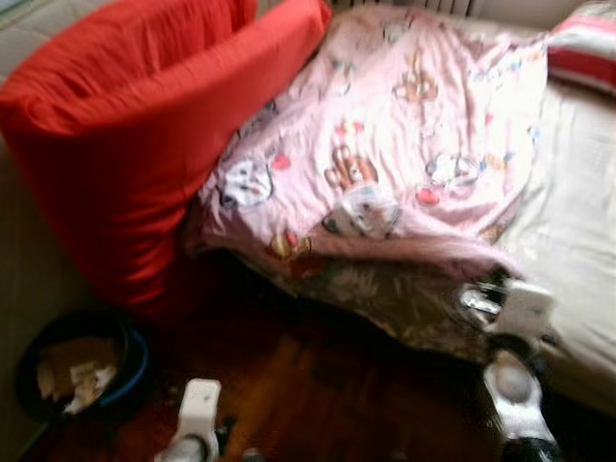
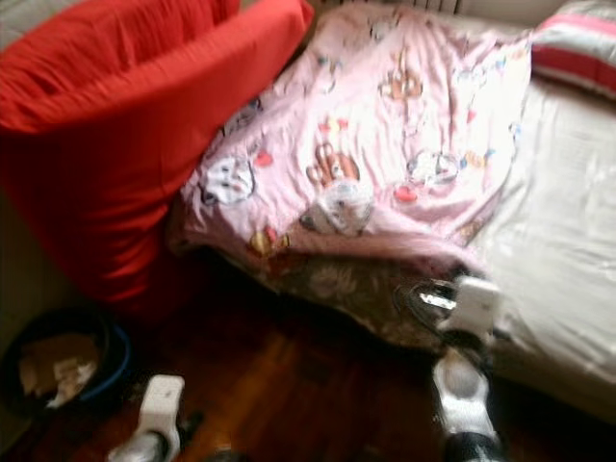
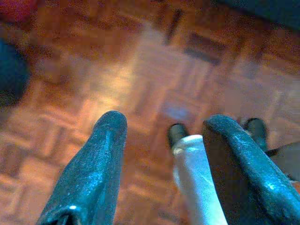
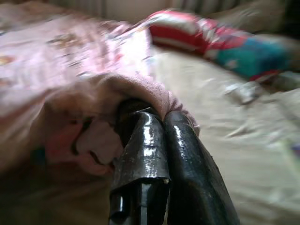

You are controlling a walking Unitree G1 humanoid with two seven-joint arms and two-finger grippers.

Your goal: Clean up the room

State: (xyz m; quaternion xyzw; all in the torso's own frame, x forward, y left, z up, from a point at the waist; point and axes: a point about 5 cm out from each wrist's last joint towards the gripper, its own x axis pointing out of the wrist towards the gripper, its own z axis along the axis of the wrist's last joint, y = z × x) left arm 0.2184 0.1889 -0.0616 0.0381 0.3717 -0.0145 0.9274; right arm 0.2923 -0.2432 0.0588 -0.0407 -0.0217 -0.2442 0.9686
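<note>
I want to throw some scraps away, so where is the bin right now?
The dark round bin sits on the wooden floor at the robot's lower left, below the big red cushion beside the bed.

Dark parquet floor (image 3: 140,70) (sunlit patch)

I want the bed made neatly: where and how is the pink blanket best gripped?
Probably at its lower corner by the bed's foot edge, from the floor side: the pink blanket bunches into a thick fold there, overhanging the bed's edge. The right gripper is shut on that fold; the left gripper hangs open above the floor.
</note>
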